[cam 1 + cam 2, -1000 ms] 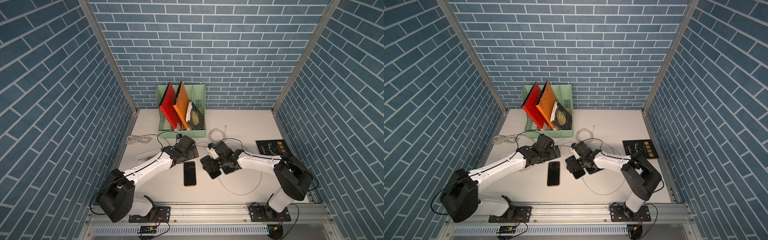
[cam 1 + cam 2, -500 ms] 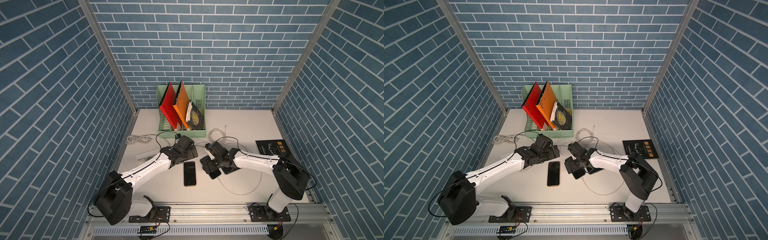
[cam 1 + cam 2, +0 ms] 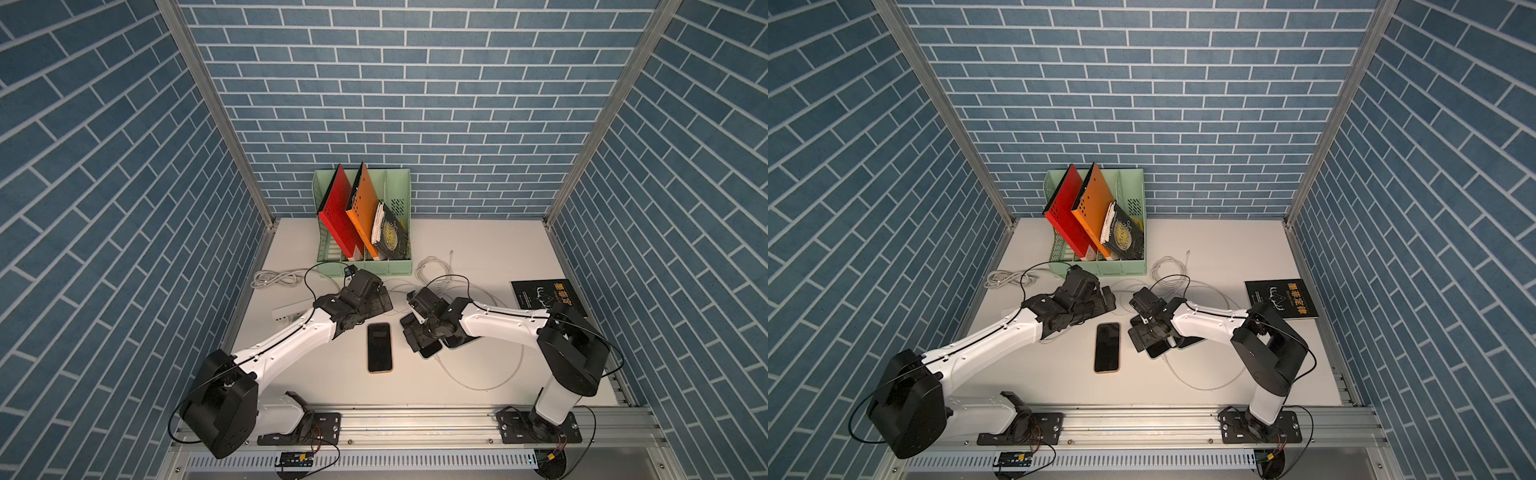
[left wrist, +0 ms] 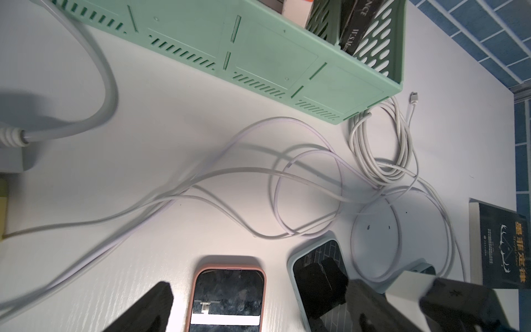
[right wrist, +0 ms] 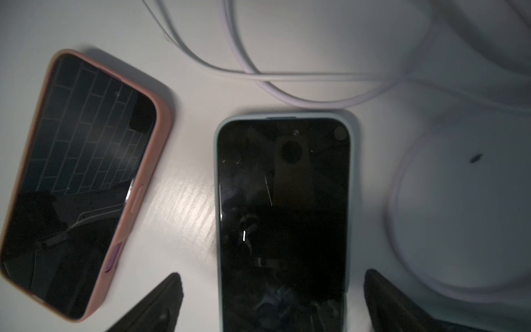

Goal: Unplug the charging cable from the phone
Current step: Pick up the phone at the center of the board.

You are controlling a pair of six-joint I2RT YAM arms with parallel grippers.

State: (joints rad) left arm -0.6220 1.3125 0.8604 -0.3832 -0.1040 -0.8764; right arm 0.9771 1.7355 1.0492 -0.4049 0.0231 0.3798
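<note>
A: Against the frame from a second back, what did we log?
B: The right gripper (image 5: 273, 274) had slid toward the left of both top views and sat slightly lower in frame. The left arm had barely shifted.
A: Right jaws?
B: Spread wide. In the right wrist view, its fingers (image 5: 155, 304) stood on either side of the phone (image 5: 283, 201), the one in the pale blue case, screen up. We could not tell whether either finger touched the case. Nothing was clamped.
A: Where did we place that phone?
B: Flat on the table (image 3: 478, 241), a little right of centre in both top views and mostly covered by the gripper. The pink-cased phone (image 3: 379, 347) lay just beside it on the frame's left, not touching. Neither phone had moved.
A: Cable?
B: The charging cable (image 3: 478, 388) ran out from under the phone's lower end and looped toward the lower right of the frame. We could not make out the plug itself.
A: Left side?
B: The left gripper (image 4: 258, 284) hung over the table beyond the upper end of the pink-cased phone, jaws fully apart and holding nothing.
A: Surroundings?
B: The file rack (image 3: 365, 268) at upper centre and the black book (image 3: 544, 297) at the right were unchanged.
</note>
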